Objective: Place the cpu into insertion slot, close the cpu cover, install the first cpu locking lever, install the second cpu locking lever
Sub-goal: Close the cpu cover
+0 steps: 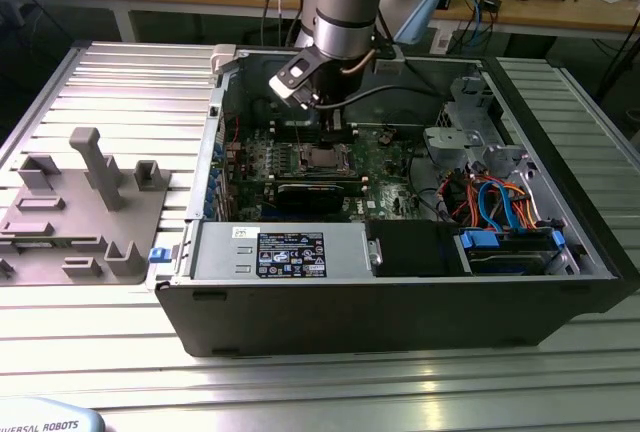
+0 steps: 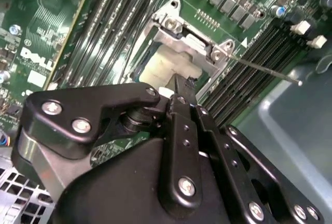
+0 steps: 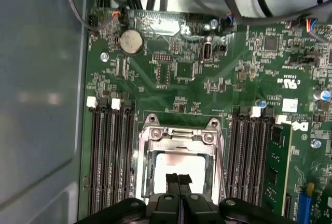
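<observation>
Arm and gripper [image 1: 332,140] reach down into an open computer case [image 1: 400,302] lying on a ribbed metal table [image 1: 120,352] in the exterior view. The claw hangs just above the insertion slot [image 1: 325,159] on the green board [image 1: 385,167]. A grey fixture [image 1: 90,202] sits well apart, toward the exterior view's left.

In the second wrist view the black fingertips [image 2: 179,86] are pressed together with nothing seen between them, close over the socket. The pale cpu [image 2: 166,66] lies in the slot, framed by the silvery cpu cover [image 2: 189,45]. A thin locking lever [image 2: 264,69] juts out from the cover's corner, across the memory slots [image 2: 244,86].

In the first wrist view the closed fingertips [image 3: 179,178] meet over the cpu [image 3: 176,163], which shows through the cover's [image 3: 179,137] square opening. Memory slots [image 3: 111,156] flank the socket on both sides.
</observation>
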